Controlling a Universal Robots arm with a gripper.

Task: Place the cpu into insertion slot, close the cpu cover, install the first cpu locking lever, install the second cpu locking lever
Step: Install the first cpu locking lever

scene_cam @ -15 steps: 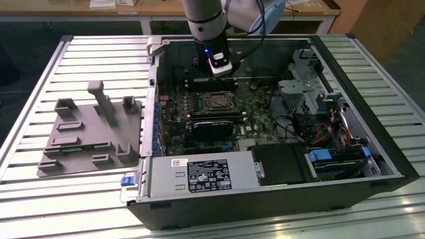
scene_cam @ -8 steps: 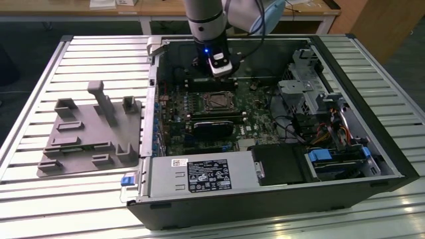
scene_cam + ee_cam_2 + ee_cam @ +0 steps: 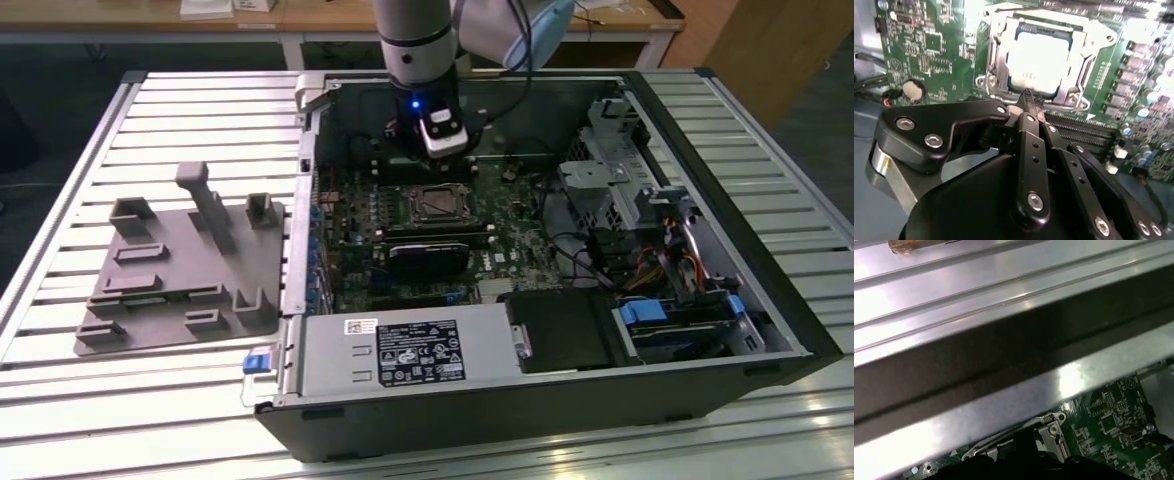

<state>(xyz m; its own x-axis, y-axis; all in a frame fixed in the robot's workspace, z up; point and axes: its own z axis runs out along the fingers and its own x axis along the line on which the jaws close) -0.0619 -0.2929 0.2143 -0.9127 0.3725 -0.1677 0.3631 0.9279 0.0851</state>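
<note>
We find the fingers (image 3: 1027, 131) clenched, tips pressed together with nothing visible between them, at the near edge of the cpu cover (image 3: 997, 60). We cannot confirm contact.

Just beyond the tips the cpu (image 3: 1040, 56) lies flat in the insertion slot (image 3: 435, 204), and the cover's frame appears lowered around it. We judge the work to stand at a locking lever.

To do this step well, we advise firm, closed tips bearing on the lever alone. They should stay clear of the chip's top and of the green board (image 3: 929, 50) beside the fingers, with steady pressure until the lever seats under its hook.

Not established: the tips mask the frame's near edge, so we can make out neither lever nor catch. Farther off, in the first wrist view, the case wall (image 3: 1004, 365) hides most of the socket.
</note>
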